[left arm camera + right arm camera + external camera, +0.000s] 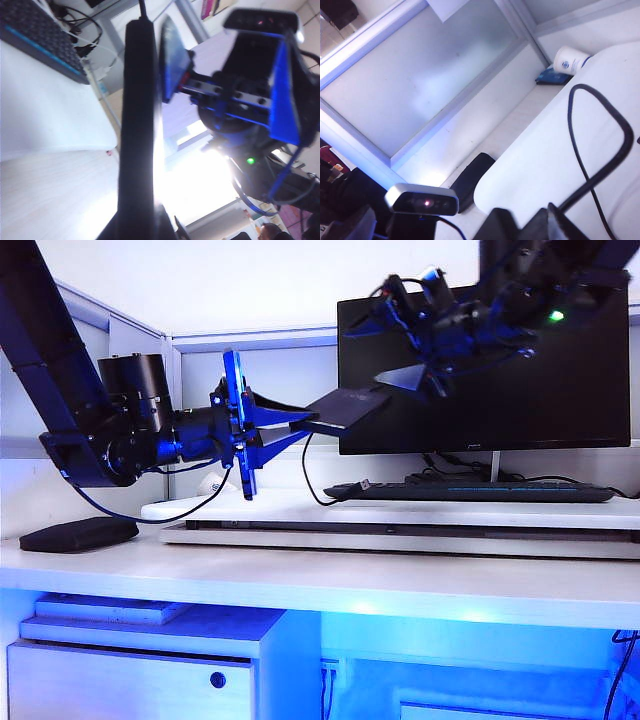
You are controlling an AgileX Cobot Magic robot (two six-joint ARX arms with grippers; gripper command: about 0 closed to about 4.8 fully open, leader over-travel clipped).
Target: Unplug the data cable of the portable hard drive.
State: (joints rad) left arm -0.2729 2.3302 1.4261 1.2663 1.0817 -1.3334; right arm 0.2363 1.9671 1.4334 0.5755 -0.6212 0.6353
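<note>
While the left gripper (305, 424) pinches the portable hard drive (348, 408) at frame centre, the right gripper (425, 375), jaws spread, hovers just beside; data cable (312, 480) dangles.

The portable hard drive (348, 407) is a small flat black box, held in the air in front of the monitor, tilted slightly. The data cable (312, 478), thin and black, hangs from its far end and loops down onto the white board below.
</note>
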